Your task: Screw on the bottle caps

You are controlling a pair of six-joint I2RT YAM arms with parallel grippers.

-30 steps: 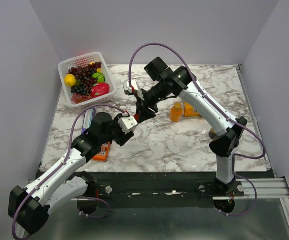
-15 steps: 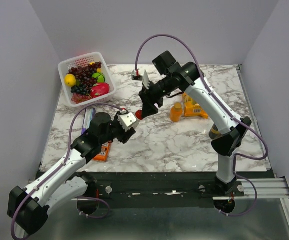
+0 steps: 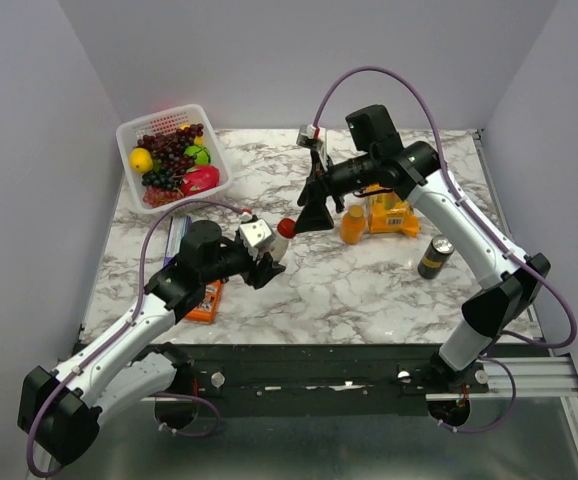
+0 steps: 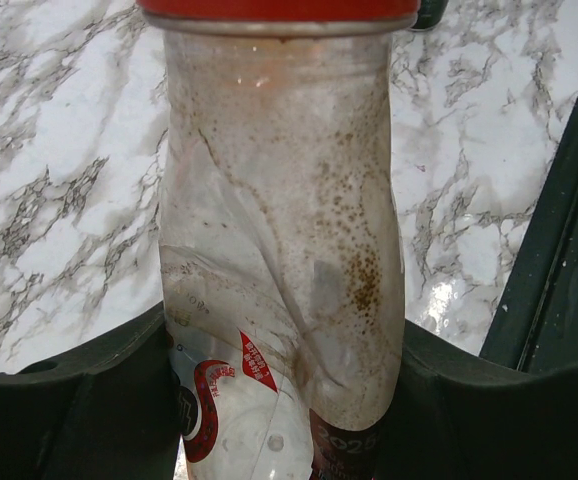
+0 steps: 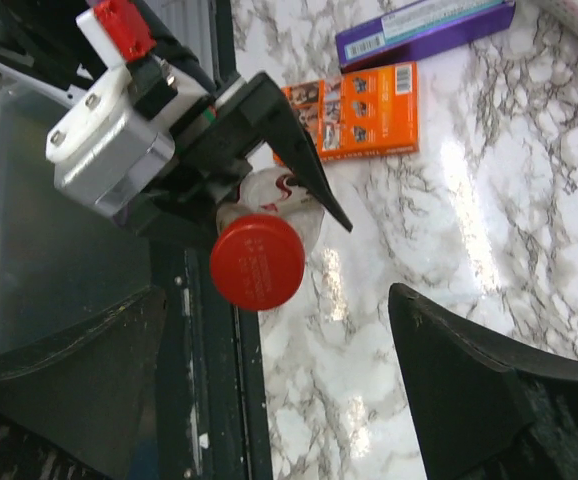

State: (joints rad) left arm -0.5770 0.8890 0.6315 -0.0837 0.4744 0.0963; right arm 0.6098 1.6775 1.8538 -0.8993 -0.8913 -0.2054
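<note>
Near the centre of the top view, the left gripper (image 3: 269, 258) is clamped around the lower body of a small clear plastic bottle (image 4: 279, 250). The left wrist view shows its dark fingers (image 4: 69, 410) pressed against both sides of the bottle at the bottom of the frame. The bottle's walls are speckled brown, with a red-and-white label low down. It is held off the white marble-patterned tabletop (image 3: 369, 290) and leans toward the centre of the frame. A round red plastic cap (image 5: 257, 262) sits on its neck; how tightly it is threaded cannot be told.

Just beside that cap, up and to the right, hangs the right gripper (image 3: 314, 218). Its jaws are spread wide and hold nothing — the right wrist view looks between them onto the red cap.

Under the left arm lie a flat orange cardboard box (image 5: 354, 110) and a long purple box (image 5: 424, 28). Right of centre stands a small orange plastic bottle (image 3: 353, 224), touching a yellow-orange carton (image 3: 391, 212) — its top is too small to read. A black drink can (image 3: 432, 257) stands lower right of them. At the upper left, a white plastic basket (image 3: 129, 135) holds grapes and other fruit.
</note>
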